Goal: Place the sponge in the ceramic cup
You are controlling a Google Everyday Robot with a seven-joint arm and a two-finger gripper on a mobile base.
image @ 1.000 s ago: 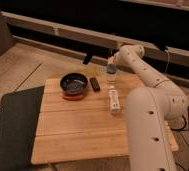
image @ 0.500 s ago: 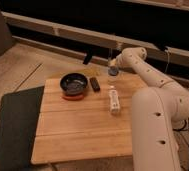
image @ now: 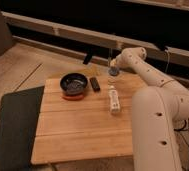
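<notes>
My gripper hangs over the far right edge of the wooden table, at the end of the white arm that reaches in from the right. It is part open, well above the tabletop. Directly under it stands the ceramic cup, small and pale, partly hidden by the gripper and hard to make out.
A dark bowl on a reddish saucer sits at the table's far left. A small black block lies beside it, and a long white bar lies just in front of the cup. A dark mat lies left of the table.
The arm's forearm swung slightly to the right over the last second. The gripper stayed nearly in place above the cup.
</notes>
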